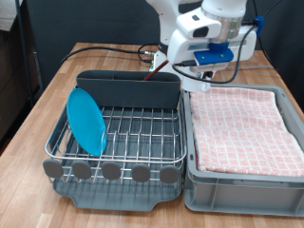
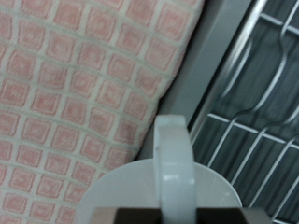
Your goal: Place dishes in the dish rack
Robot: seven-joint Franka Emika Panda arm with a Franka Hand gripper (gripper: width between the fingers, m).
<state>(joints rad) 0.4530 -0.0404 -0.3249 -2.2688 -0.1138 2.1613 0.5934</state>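
The rack is dull grey plastic with shiny metal wires. The plate looks smooth. The cloth is soft and woven.

Nothing here can be read. The dish rack, which I take as my landmark, carries no lettering on its dark grey tray, its wire grid or the row of round tabs along its front edge. The light-blue plate standing inside the rack is plain. The pink checked cloth in the grey tub just beside the rack shows only its woven pattern, no tag or print. The robot arm behind the rack has white and blue housings, but any marking on them is too small and blurred to make out. The wrist view shows no writing either.
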